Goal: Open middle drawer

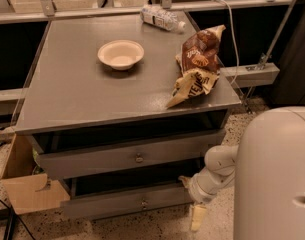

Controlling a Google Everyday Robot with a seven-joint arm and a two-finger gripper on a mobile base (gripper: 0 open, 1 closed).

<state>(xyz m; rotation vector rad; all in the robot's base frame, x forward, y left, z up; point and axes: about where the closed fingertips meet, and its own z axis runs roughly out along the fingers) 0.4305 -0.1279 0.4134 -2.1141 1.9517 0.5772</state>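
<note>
The grey cabinet (92, 104) has stacked drawers under its top. The middle drawer (92, 160), with a small round knob (138, 157), stands out a little from the cabinet, with a dark gap above its front. Below it is the deeper bottom drawer (107, 204) with its own knob (144, 203). The space is lost in shadow under the overhang. My gripper (196, 214) hangs low at the cabinet's right front corner, beside the bottom drawer's right end, pointing down toward the floor. It touches neither knob.
On the cabinet top are a white bowl (121, 54), a brown chip bag (197, 64) near the right edge and a plastic bottle (162, 18) at the back. A cardboard box (27, 191) stands at the left. My white body (277, 179) fills the lower right.
</note>
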